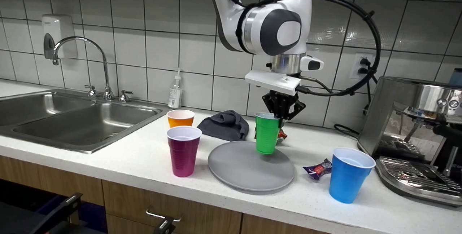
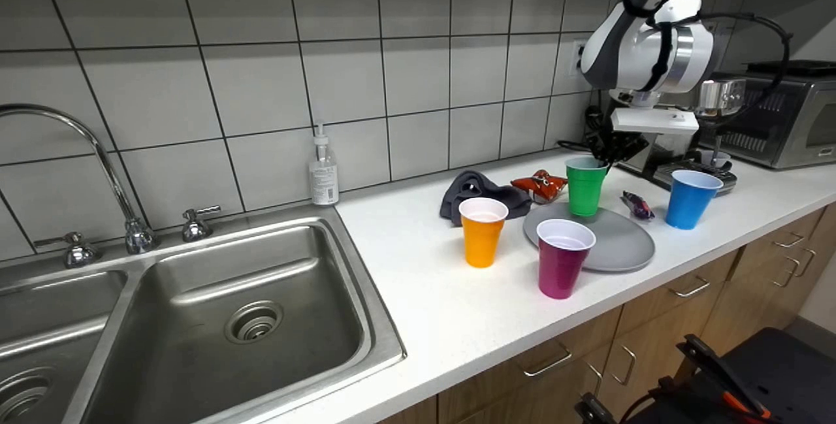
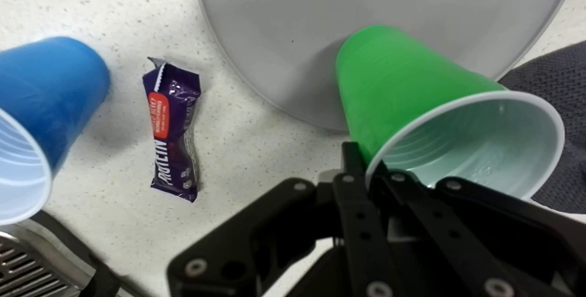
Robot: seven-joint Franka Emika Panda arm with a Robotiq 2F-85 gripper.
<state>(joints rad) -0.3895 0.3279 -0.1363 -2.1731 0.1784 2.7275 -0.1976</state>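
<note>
My gripper (image 3: pixel 366 159) is shut on the wall of a green cup (image 3: pixel 403 82) at its rim, one finger outside and the other inside. The cup is white within, and its mouth faces up. In both exterior views the green cup (image 1: pixel 266 135) (image 2: pixel 584 189) is upright over the back part of a round grey plate (image 1: pixel 245 176); whether its base touches the plate I cannot tell. A purple protein bar wrapper (image 3: pixel 173 127) and a blue cup (image 3: pixel 55 77) lie and stand beside the plate in the wrist view.
A maroon cup (image 1: pixel 183 153) and an orange cup (image 2: pixel 482 234) stand on the sink side of the plate. Behind are a dark cloth (image 1: pixel 227 126) and a red packet (image 2: pixel 539 183). A coffee machine (image 1: pixel 426 118), sink (image 2: pixel 241 345) and soap bottle (image 2: pixel 323 176) flank the counter.
</note>
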